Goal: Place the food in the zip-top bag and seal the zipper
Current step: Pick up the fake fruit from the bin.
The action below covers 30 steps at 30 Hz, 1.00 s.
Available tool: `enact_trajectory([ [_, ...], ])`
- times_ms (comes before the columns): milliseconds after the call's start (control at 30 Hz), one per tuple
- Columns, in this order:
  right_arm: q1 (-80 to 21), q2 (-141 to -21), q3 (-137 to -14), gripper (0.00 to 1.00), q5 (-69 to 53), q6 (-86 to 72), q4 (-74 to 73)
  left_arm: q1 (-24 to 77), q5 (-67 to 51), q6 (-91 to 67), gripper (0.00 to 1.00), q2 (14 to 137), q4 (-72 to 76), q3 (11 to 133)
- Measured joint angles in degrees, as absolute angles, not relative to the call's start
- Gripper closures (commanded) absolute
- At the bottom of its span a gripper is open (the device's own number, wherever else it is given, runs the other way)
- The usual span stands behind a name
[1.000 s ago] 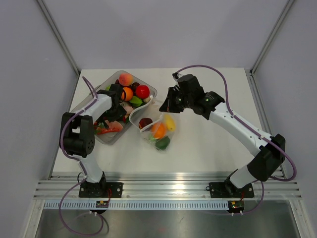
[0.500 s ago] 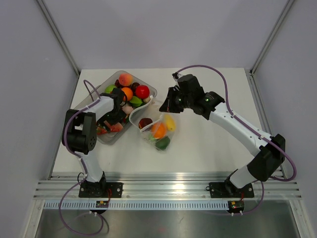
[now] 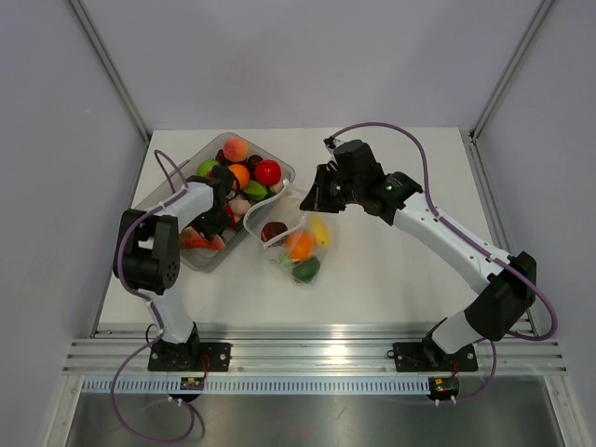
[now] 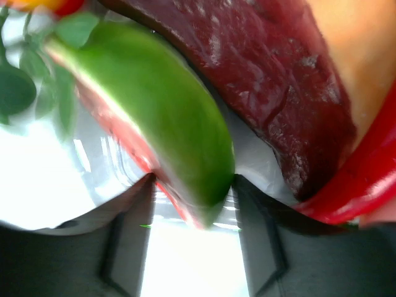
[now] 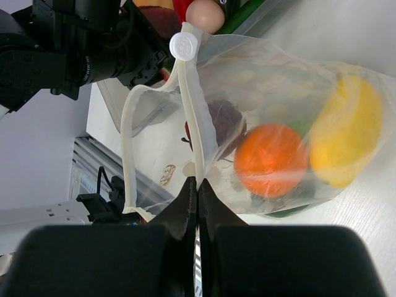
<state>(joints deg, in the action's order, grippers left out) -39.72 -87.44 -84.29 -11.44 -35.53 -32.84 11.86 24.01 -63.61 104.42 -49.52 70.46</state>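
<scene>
The right gripper (image 5: 197,185) pinched the zip-top bag (image 5: 278,80) tight. The left gripper (image 4: 193,185) sat around green food (image 4: 161,105), its hold unclear.

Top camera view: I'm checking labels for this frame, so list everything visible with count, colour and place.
bag: one, clear, mid-table, mouth open.
food in bag: four seen; orange, yellow, dark red, green.
tray: one, clear, left of bag.
food in tray: a pile; peach, red, orange, green among them.
table: one, white, under everything.
left gripper: one, black, in tray, green piece between its jaws, grip unclear.
right gripper: one, black, shut on bag's mouth strip.
</scene>
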Motion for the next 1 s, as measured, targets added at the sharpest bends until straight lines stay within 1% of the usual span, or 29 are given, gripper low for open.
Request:
enact_trajectory([
  [33,-39.70,-87.44,-84.29,1.00,-11.44,-35.55,-32.86,12.01,24.47,-63.70,0.58,103.68,-49.91,70.46],
  [67,-39.72,-87.44,-84.29,1.00,-11.44,-35.53,-32.86,12.14,24.82,-63.88,0.61,103.04,-50.33,70.46],
  [133,-39.70,-87.44,-84.31,1.00,-11.40,-35.55,-32.86,12.49,25.71,-63.94,0.69,101.08,-51.35,70.46],
  [167,-39.70,-87.44,-84.31,1.00,-11.38,-35.53,-32.88,12.71,26.17,-63.96,0.79,100.07,-51.72,70.48],
  [233,-39.70,-87.44,-84.31,1.00,-11.18,-35.55,-32.86,13.13,26.98,-63.83,0.88,98.21,-52.40,70.63],
  [267,-39.72,-87.44,-84.31,1.00,-11.16,-35.55,-32.88,13.34,27.31,-63.81,0.94,97.36,-52.71,70.74],
  [333,-39.72,-87.44,-84.31,1.00,-11.09,-35.57,-32.86,13.61,27.83,-63.61,1.00,95.83,-53.10,70.87],
  [533,-39.72,-87.44,-84.31,1.00,-11.05,-35.57,-32.86,14.44,29.36,-62.26,1.00,91.66,-54.96,72.01],
  [733,-39.72,-87.44,-84.31,1.00,-11.05,-35.59,-32.84,15.97,30.09,-57.25,1.00,85.30,-54.70,72.97],
  [900,-39.72,-87.44,-84.31,1.00,-11.03,-35.59,-32.84,16.38,28.21,-51.79,1.00,78.91,-52.10,72.97],
  [1000,-39.72,-87.44,-84.31,1.00,-11.00,-35.59,-32.86,16.34,25.19,-47.31,1.00,75.61,-49.28,72.23],
])
